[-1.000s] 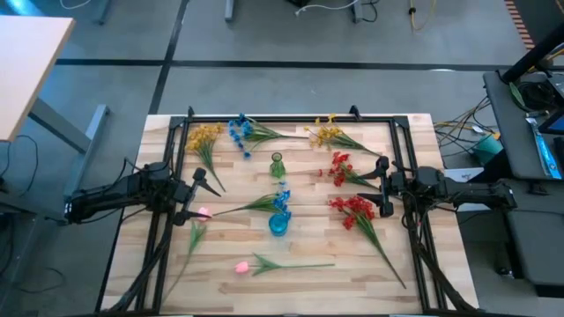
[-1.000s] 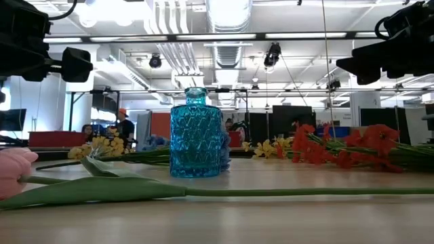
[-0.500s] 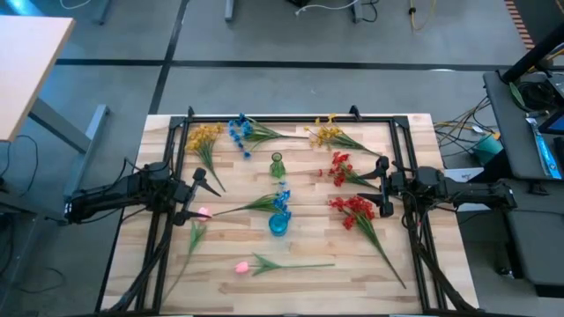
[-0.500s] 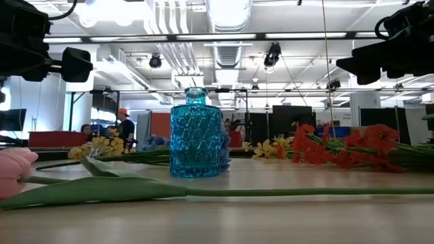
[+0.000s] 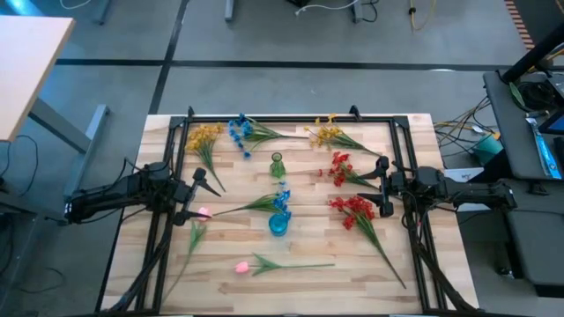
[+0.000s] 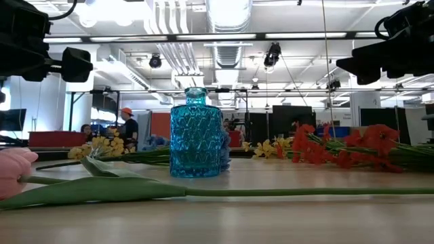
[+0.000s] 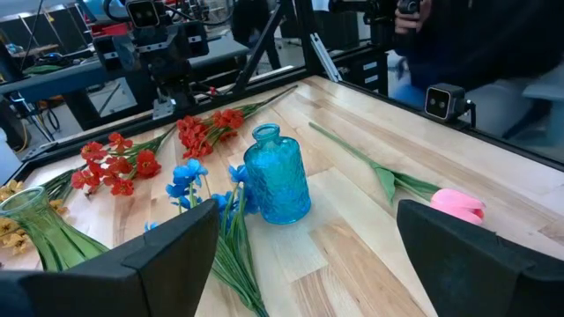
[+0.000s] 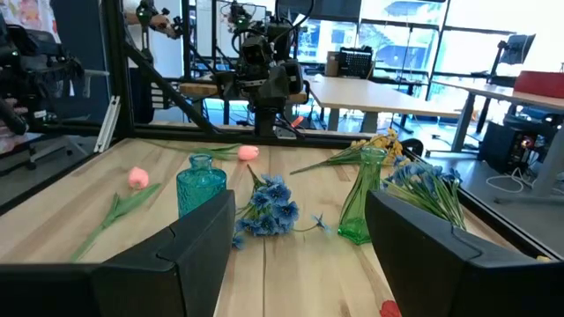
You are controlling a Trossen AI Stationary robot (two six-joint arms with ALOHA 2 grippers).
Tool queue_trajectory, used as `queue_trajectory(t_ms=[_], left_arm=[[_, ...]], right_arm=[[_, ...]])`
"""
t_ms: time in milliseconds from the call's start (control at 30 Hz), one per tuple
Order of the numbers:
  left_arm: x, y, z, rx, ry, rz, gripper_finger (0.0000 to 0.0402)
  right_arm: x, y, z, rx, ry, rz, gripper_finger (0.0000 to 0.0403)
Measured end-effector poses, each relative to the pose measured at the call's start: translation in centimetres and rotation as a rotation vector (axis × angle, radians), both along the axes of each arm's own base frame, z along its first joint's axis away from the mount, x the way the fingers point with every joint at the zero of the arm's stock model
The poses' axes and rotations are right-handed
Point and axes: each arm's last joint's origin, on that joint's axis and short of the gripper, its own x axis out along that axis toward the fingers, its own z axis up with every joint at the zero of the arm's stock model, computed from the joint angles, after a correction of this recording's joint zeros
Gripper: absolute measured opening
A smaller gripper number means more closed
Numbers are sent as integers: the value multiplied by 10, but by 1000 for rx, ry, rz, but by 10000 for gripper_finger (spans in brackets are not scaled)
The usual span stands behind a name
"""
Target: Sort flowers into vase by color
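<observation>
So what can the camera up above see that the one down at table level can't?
Only the high view shows the whole spread: the green vase, the blue flowers at the far edge, the two pink tulips, and both arms, the left gripper and right gripper with jaws open, holding nothing.

Only the low view shows the room behind the table, with people in the distance.

Both show the blue vase, the red flowers and the yellow flowers.

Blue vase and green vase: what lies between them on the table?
In the high view, a blue flower spray lies between the blue vase and the green vase, its blossoms beside the blue vase.
</observation>
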Motion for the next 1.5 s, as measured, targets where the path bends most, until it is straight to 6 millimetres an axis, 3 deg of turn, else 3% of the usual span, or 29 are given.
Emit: queue_trajectory(t_ms=[100,200,300,400,533,700,833,1033,1267,1367,1500], left_arm=[[1,0,4,44,-69,-16,329],[3,-3,23,48,-331,-127,329],[-4,-6,48,40,-602,-227,329],[-15,-9,65,-113,-706,-303,329],[-17,-9,67,-286,-630,-342,329],[-11,-8,60,-264,-578,-312,329],[-10,-8,60,-243,-585,-308,329],[-10,-8,60,-294,-560,-316,329],[-22,-10,74,-250,-741,-364,329],[-24,-9,77,-365,-727,-352,329],[-12,-2,70,-537,-622,-161,329]], right_arm=[[0,0,6,248,-61,11,247],[-1,0,9,499,-91,37,247],[-1,1,13,545,-82,56,247],[-3,1,21,595,-95,85,247],[-3,1,34,631,-79,87,247],[3,1,47,640,14,41,247],[14,0,48,653,189,-24,247],[31,-4,42,752,495,-261,247],[38,-5,46,859,734,-454,247],[39,-5,46,921,816,-517,247],[39,-2,47,1033,926,-514,247]])
